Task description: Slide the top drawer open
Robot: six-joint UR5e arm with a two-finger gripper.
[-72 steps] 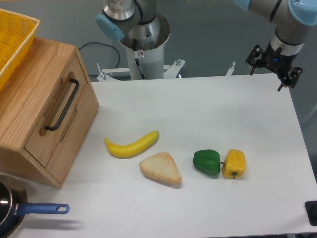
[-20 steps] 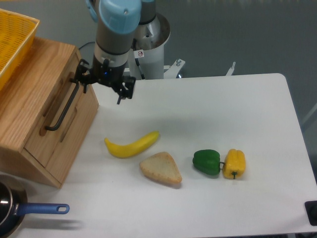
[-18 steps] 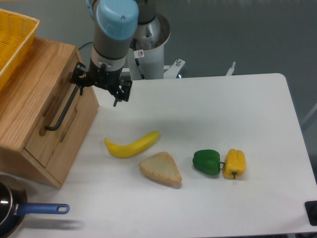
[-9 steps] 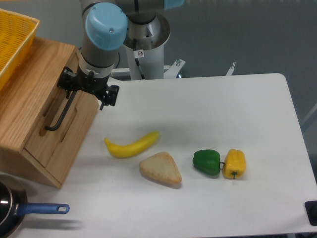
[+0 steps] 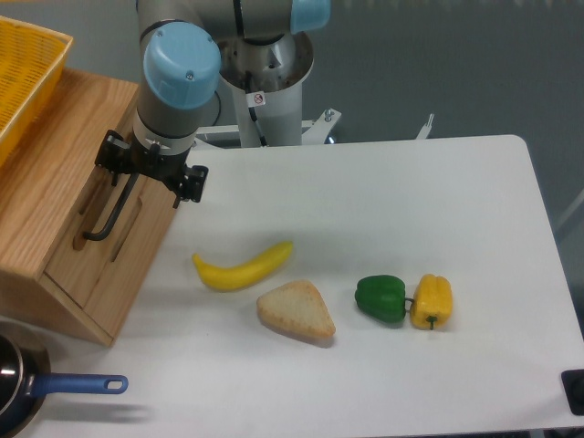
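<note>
The top drawer [image 5: 84,258] is the light oak front of the wooden cabinet at the left, with a long black bar handle [image 5: 106,217] running down it. The drawer looks shut. My gripper [image 5: 149,172] is open and sits over the upper end of the handle, one finger [image 5: 109,157] on the cabinet side and the other [image 5: 193,181] out over the table. The top of the handle is hidden behind the gripper. I cannot tell whether the fingers touch the bar.
A plain wooden panel [image 5: 137,245] lies below the top drawer. A yellow basket [image 5: 23,73] sits on the cabinet. On the white table lie a banana [image 5: 243,265], a piece of bread [image 5: 297,311], a green pepper [image 5: 381,297] and a yellow pepper [image 5: 432,301]. A blue-handled pan [image 5: 55,386] is at the front left.
The arm swept from the far right of the table to the cabinet, and in the last second moved left onto the upper end of the handle. The drawer has not moved.
</note>
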